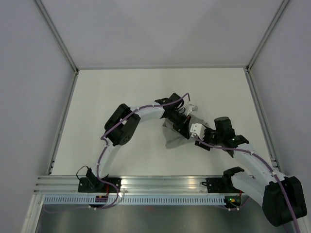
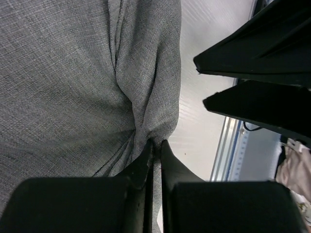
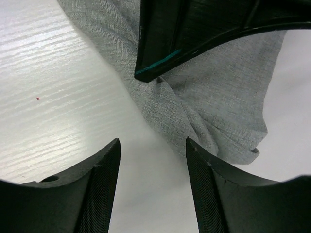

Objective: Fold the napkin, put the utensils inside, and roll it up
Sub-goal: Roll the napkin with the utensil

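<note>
Plain mid-grey matte fabric napkin [image 1: 170,139] sits near the middle of the white wood-grain table [image 1: 116,92], slightly right of centre, mostly hidden under both wrists in the top view. Only a crumpled grey wedge shows there. Weave is fine and even, with no pattern or marks. The cloth is not flat: in the left wrist view several deep creases run down its right-hand edge and converge on one pinched spot. Left gripper [image 2: 156,144] has its black fingers squeezed almost together on that spot, with a thin layer of grey fabric caught between the tips. Cannot tell whether the cloth is raised off the table. Right gripper [image 3: 151,145] hovers just beside it with jaws spread wide and nothing between them. Below the gap lies bare table and the napkin's left edge. In the right wrist view the cloth spreads away to the right and ends in a rounded, slightly curled corner that casts a soft shadow. The two grippers are very close, each showing in the other's wrist camera. A ribbed aluminium rail [image 1: 160,183] runs along the near edge of the table.
</note>
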Controlling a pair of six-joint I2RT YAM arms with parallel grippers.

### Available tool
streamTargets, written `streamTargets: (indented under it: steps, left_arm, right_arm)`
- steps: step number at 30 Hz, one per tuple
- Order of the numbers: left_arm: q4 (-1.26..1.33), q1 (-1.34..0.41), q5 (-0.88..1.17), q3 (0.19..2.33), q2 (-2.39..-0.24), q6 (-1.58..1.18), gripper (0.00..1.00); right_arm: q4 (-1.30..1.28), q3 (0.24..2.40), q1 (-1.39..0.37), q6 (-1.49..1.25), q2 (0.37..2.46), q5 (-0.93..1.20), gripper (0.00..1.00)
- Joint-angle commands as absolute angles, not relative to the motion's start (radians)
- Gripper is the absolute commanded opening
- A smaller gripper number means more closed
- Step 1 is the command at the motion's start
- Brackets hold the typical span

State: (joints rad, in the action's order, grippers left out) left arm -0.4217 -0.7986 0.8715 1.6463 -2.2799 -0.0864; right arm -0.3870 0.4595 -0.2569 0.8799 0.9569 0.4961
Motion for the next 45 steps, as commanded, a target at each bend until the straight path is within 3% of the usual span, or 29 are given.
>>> streamTargets:
  steps: [1, 16, 19, 20, 23, 30, 36, 45]
  left_arm:
    - [-0.609, -0.799, 0.83, 1.635, -2.365, -0.143, 0.02]
    - [-0.637, -0.779, 0.858, 1.655, -2.402, -0.201, 0.02]
    - [-0.626, -0.765, 0.851, 1.648, -2.399, -0.25, 0.04]
    - [-0.597, -0.761, 0.851, 1.64, -2.395, -0.268, 0.04]
    - [-0.513, -0.755, 0.845, 1.582, -2.343, -0.356, 0.1]
    - [-0.027, -0.693, 0.753, 1.289, -2.11, -0.719, 0.22]
    - [0.211, -0.67, 0.54, 1.102, -1.879, -0.778, 0.3]
    - [0.632, -0.68, -0.05, 0.605, -1.395, -0.706, 0.35]
  right_arm:
    - [-0.261, 0.433, -0.316, 0.936, 0.953, 0.413, 0.62]
    - [-0.134, 0.37, -0.552, 0.943, 1.038, 0.253, 0.6]
    - [-0.132, 0.37, -0.56, 0.943, 1.061, 0.236, 0.5]
    - [-0.132, 0.371, -0.558, 0.943, 1.066, 0.233, 0.37]
    - [-0.135, 0.37, -0.56, 0.937, 1.075, 0.229, 0.16]
    - [-0.161, 0.397, -0.545, 0.936, 1.123, 0.25, 0.02]
    - [-0.31, 0.541, -0.474, 0.995, 1.276, 0.371, 0.0]
    - [-0.612, 0.833, -0.333, 1.12, 1.567, 0.531, 0.0]
